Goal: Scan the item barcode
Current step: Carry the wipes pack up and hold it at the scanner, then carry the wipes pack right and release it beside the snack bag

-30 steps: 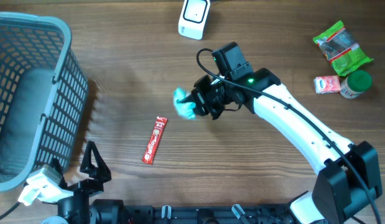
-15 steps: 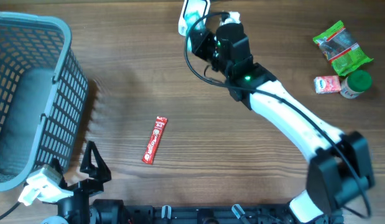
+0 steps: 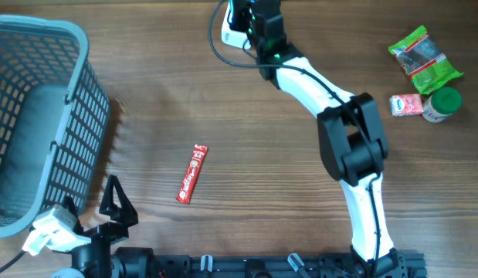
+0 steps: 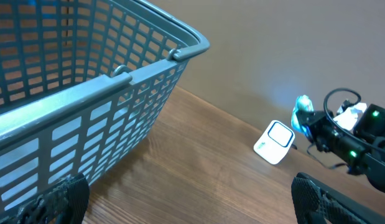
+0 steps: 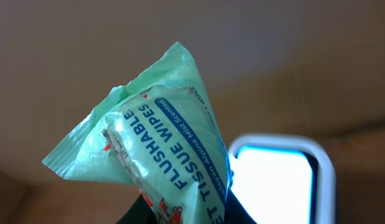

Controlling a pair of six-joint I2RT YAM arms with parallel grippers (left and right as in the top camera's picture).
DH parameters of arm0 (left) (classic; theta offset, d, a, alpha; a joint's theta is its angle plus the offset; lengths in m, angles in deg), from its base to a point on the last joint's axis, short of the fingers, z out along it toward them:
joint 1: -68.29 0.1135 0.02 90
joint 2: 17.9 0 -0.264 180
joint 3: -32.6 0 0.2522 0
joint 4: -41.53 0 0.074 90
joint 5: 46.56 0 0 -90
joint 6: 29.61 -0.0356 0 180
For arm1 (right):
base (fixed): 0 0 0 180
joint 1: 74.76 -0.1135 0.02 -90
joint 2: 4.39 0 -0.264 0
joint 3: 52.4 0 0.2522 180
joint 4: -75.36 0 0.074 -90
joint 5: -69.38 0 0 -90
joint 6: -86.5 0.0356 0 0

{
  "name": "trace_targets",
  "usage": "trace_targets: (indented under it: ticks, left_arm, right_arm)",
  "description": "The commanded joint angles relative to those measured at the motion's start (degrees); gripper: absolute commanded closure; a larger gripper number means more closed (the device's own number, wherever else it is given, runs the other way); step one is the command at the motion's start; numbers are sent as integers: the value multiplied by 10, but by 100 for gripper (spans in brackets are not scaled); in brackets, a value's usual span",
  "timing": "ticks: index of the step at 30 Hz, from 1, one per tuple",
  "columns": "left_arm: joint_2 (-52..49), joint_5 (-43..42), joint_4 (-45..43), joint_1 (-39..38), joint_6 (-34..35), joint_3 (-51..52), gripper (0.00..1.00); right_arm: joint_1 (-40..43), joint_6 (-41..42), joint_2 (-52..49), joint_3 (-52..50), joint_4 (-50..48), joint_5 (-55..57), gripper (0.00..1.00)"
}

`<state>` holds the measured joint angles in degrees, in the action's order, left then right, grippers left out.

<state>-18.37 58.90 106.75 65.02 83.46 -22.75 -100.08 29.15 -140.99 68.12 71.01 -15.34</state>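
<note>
Overhead, the right gripper (image 3: 245, 15) is stretched to the tabletop's (image 3: 146, 100) far edge, over the white scanner (image 3: 231, 34). Its load is hard to make out there.

In the left wrist view, the left gripper (image 4: 186, 186) is spread wide and empty beside the basket (image 4: 117, 81). The wipes (image 4: 301, 111) hang just above the scanner.

In the right wrist view, the right gripper pinches the wipes by their lower end, label toward the camera and the lit scanner window behind. No barcode shows. It probably needs turning slowly until the barcode side faces the window, then holding steady without touching.
</note>
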Motion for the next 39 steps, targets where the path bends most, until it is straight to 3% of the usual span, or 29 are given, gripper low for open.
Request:
trace_targets:
  ticks: [1, 6, 18, 25, 32, 36, 39]
  left_arm:
    - [2, -5, -1, 3, 3, 0, 0]
    - [2, -5, -1, 3, 3, 0, 0]
    - [2, -5, -1, 3, 3, 0, 0]
    - [2, -5, -1, 3, 3, 0, 0]
    - [2, -5, -1, 3, 3, 0, 0]
    - [2, -5, -1, 3, 3, 0, 0]
    - [2, -5, -1, 3, 3, 0, 0]
  right_arm:
    - [1, -46, -57, 65, -46, 46, 95]
    - [0, -79, -106, 65, -135, 51, 96]
    - [-3, -120, -123, 65, -146, 52, 95]
    - [-2, -178, -10, 65, 45, 96, 96]
    - [5, -247, 119, 65, 309, 302, 96]
    - [38, -287, 133, 64, 444, 415, 96]
    - [90, -290, 132, 41, 518, 399, 96]
